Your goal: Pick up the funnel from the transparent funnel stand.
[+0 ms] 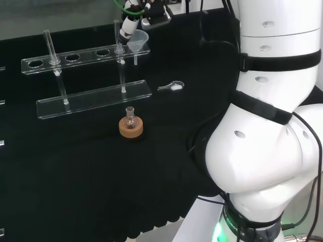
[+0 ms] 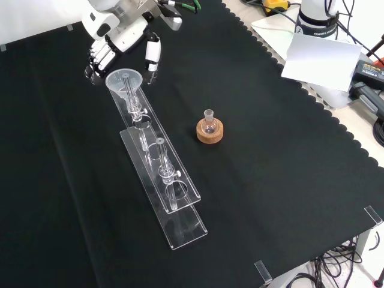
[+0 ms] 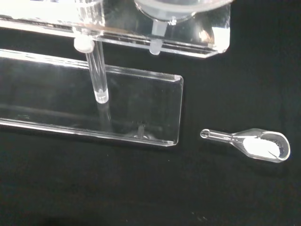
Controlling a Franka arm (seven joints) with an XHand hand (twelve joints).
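Flask (image 2: 209,127) on cork ring nr; hand (image 2: 114,45) at funnel (image 2: 123,80), stand (image 2: 174,198) end.

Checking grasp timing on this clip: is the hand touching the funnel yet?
Cannot tell. In the front view the hand flanks the funnel rim, fingers one side, thumb the other, but neither contact nor gap shows plainly.

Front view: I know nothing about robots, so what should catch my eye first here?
The black and white hand at the view's top, its fingers spread around a clear funnel that sits in the far end of a long transparent funnel stand. To the stand's right, a small flask rests on a cork ring.
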